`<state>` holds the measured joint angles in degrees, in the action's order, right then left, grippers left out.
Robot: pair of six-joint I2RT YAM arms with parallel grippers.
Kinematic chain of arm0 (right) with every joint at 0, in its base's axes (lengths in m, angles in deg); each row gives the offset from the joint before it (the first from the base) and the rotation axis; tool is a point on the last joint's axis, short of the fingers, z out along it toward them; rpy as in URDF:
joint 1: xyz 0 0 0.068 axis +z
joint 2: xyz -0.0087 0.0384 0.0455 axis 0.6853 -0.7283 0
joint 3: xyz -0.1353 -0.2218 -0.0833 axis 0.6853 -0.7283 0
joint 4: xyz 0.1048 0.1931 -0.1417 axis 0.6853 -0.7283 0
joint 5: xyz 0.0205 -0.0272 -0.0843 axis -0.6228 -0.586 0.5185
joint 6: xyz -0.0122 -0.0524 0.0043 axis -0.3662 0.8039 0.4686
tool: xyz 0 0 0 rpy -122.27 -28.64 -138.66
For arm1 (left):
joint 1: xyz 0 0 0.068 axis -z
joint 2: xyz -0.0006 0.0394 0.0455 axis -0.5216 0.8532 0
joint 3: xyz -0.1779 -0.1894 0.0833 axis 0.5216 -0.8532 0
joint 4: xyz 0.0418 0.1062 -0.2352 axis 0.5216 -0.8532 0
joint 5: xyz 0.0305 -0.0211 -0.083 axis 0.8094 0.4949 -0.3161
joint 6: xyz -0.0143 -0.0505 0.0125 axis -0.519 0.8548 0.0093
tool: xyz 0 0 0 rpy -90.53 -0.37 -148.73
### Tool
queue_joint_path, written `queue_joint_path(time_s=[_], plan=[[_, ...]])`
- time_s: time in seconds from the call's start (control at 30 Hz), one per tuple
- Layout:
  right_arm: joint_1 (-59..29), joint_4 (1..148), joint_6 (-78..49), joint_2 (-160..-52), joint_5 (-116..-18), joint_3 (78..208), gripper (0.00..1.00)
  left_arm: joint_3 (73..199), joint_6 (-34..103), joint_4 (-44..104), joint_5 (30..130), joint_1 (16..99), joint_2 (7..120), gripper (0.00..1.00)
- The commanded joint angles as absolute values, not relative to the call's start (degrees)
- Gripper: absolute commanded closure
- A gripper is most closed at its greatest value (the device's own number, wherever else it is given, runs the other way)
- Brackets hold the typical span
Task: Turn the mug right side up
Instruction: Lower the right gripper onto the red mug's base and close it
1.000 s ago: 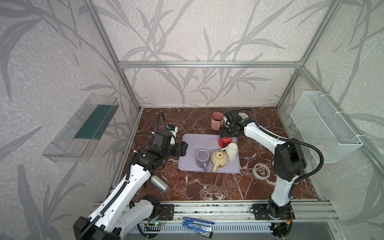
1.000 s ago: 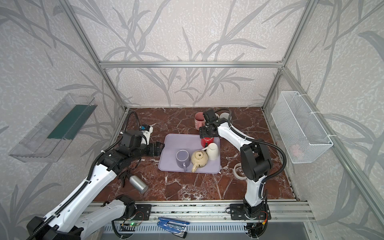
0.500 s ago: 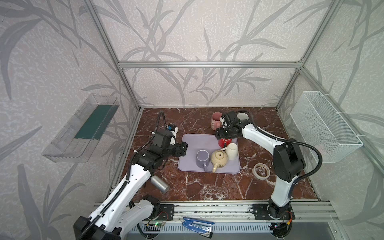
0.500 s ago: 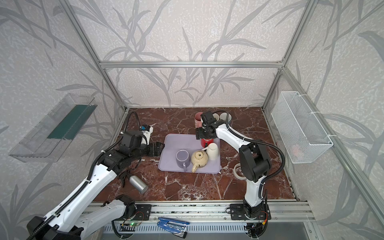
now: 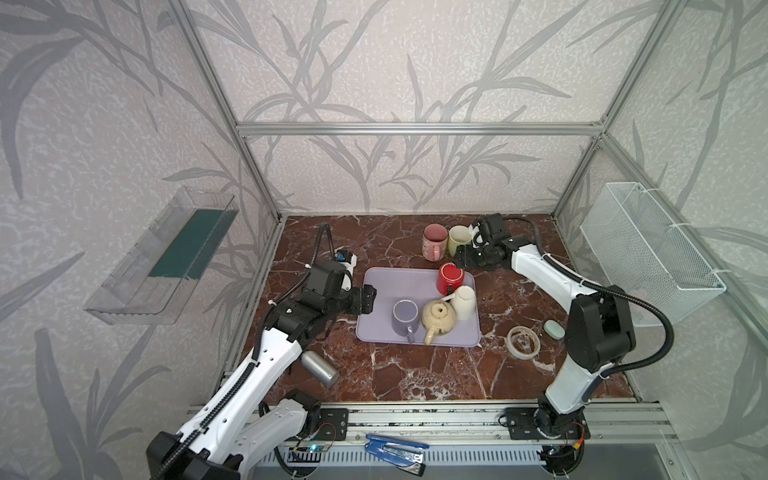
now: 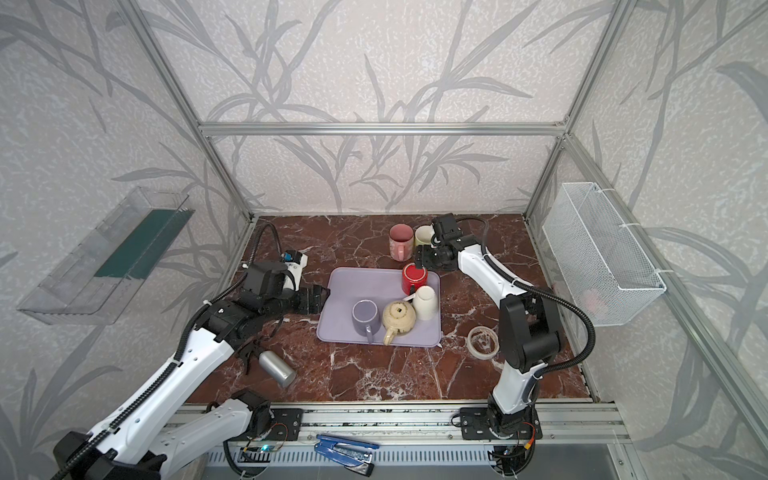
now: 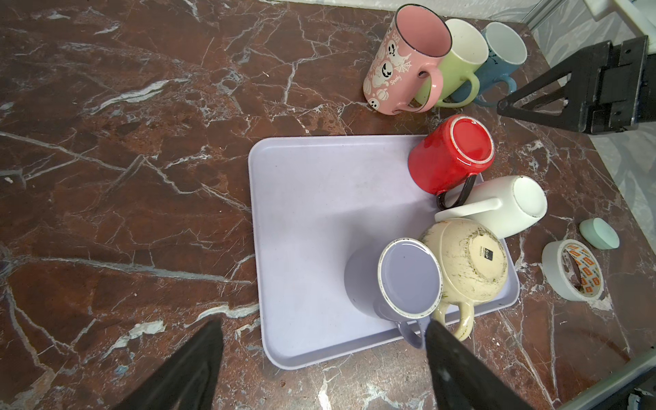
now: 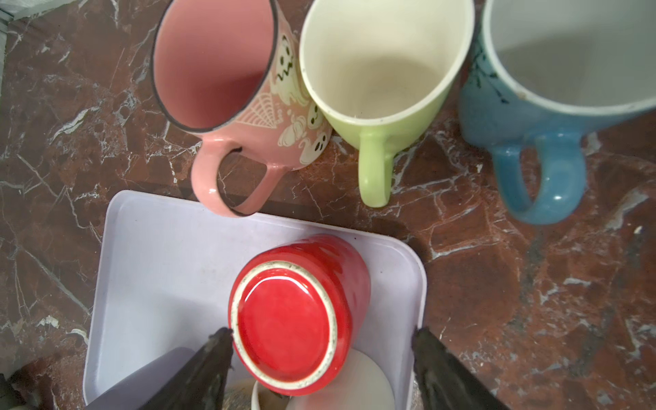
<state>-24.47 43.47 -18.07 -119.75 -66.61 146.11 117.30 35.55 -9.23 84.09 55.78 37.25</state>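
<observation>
Fingers (image 8: 200,369) of the right gripper (image 5: 464,259) stood spread wide and empty above the marble table (image 5: 415,374), flanking the upturned base of the red mug (image 8: 284,330). The left gripper (image 5: 368,299), its fingers likewise parted around nothing, hovered at the opposite edge of the lavender tray (image 5: 399,278). The tray carried four mugs mouth-down: the red one at the rear corner nearest the right arm, then a white mug (image 5: 464,302), a cream mug (image 5: 438,320) and a lavender mug (image 5: 405,316) crowded together. Behind the tray, a pink ghost-print mug (image 5: 433,241), a green mug (image 5: 458,240) and a blue mug (image 7: 504,53) stood upright in a row. A tape roll (image 5: 523,341) lay well apart. The red mug looked the likely target. A sound grasp would take its wall at mid-height, keep off the black handle (image 7: 458,193) that pointed at the white mug, and lift clear of the neighbours before rotating. It would then set the mug down on open marble beside the upright row.
</observation>
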Motion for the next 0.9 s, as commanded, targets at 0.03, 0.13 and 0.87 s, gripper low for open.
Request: queue_joint_path(time_s=[0.03,0.13,0.87], plan=[[-24.27,44.07,-18.43,-122.50,-74.02,145.73,0.21,117.10,34.39,-10.04,85.22,56.12,37.43,0.13],[-24.19,46.37,-20.37,-123.84,-77.21,144.73,0.21,117.08,34.31,-10.11,85.46,56.34,37.61,0.13],[-18.22,50.99,-23.29,-124.21,-79.81,142.54,0.22,117.63,33.14,-9.52,82.83,57.18,40.07,0.16]])
